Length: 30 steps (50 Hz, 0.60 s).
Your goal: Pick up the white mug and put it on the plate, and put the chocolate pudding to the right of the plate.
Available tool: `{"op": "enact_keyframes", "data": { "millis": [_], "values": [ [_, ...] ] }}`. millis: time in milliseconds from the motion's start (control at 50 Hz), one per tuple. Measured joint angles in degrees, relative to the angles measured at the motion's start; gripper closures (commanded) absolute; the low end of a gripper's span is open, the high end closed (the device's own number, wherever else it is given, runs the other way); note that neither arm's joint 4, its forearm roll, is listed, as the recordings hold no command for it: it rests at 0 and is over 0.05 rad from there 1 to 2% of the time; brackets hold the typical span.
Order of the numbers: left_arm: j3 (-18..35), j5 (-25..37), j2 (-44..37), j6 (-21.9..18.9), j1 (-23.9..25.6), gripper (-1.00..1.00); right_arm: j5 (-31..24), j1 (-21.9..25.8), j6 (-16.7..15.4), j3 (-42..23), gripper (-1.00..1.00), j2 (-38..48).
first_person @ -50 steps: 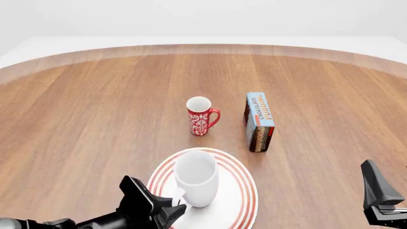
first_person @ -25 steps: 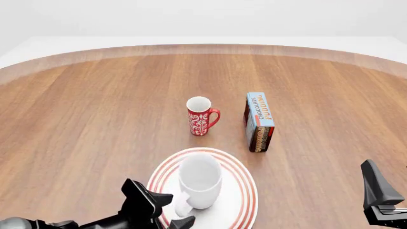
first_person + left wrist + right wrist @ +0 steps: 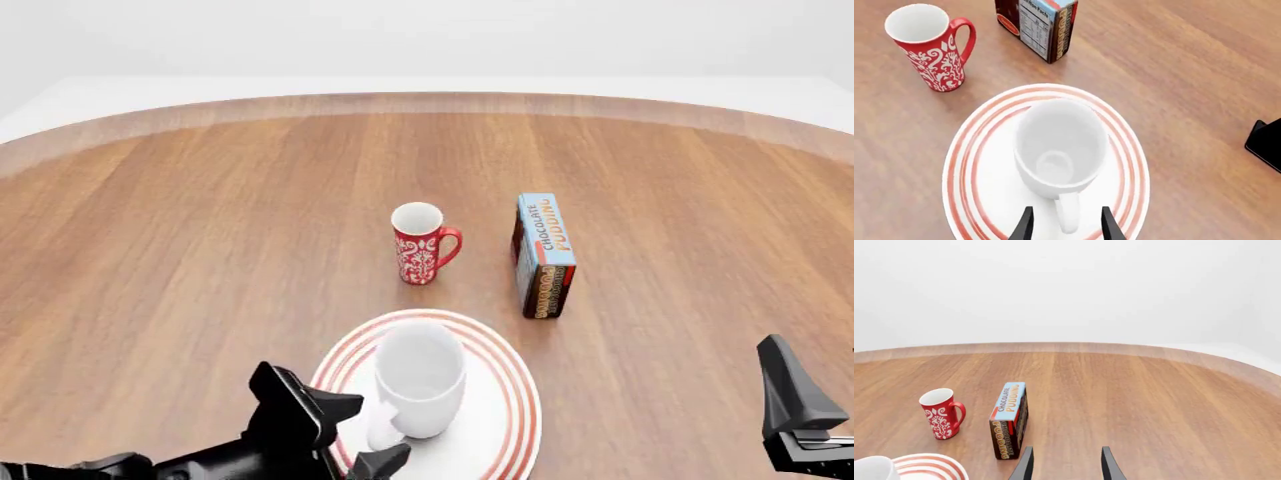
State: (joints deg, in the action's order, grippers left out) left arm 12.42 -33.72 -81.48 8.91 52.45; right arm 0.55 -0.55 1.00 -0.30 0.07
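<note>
1. Left wrist view: the white mug (image 3: 1059, 150) stands upright on the plate (image 3: 967, 200), its handle between my left gripper (image 3: 1066, 226) fingers, which stand narrowly apart and do not seem to be gripping it.
2. I judge the mug step done and the release in hand; next I must back the left arm clear without tipping the mug.
3. The chocolate pudding (image 3: 545, 255) stands on edge beyond the plate, near the red mug (image 3: 422, 244); my right gripper (image 3: 1065, 464), fingers apart and empty, must fetch it to the plate's right.
4. Count: two mugs, one plate, one carton.
</note>
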Motion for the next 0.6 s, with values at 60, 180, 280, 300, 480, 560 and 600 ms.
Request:
{"op": "enact_keyframes", "data": {
  "millis": [60, 180, 280, 300, 480, 560, 600],
  "values": [
    [0.3, 1.2, 1.3, -0.4, 0.0, -1.0, 0.0, 0.0, 0.0, 0.0, -1.0, 0.0],
    [0.7, 3.3, 3.6, -0.9, 0.0, -1.0, 0.0, 0.0, 0.0, 0.0, -1.0, 0.0],
    [0.8, 4.9, 5.4, -1.4, -0.1, -1.0, 0.0, 0.0, 0.0, 0.0, -1.0, 0.0],
    [0.8, 5.3, 5.8, -1.5, -0.2, -1.0, 0.0, 0.0, 0.0, 0.0, -1.0, 0.0],
    [1.0, 9.3, 10.3, -2.8, -1.3, -1.0, 0.0, 0.0, 0.0, 0.0, -1.0, 0.0],
    [1.3, 11.4, 12.7, -3.5, -2.0, -1.0, 0.0, 0.0, 0.0, 0.0, -1.0, 0.0],
    [1.5, 12.4, 13.7, -3.9, -2.2, -1.0, 0.0, 0.0, 0.0, 0.0, -1.0, 0.0]
  ]
}}
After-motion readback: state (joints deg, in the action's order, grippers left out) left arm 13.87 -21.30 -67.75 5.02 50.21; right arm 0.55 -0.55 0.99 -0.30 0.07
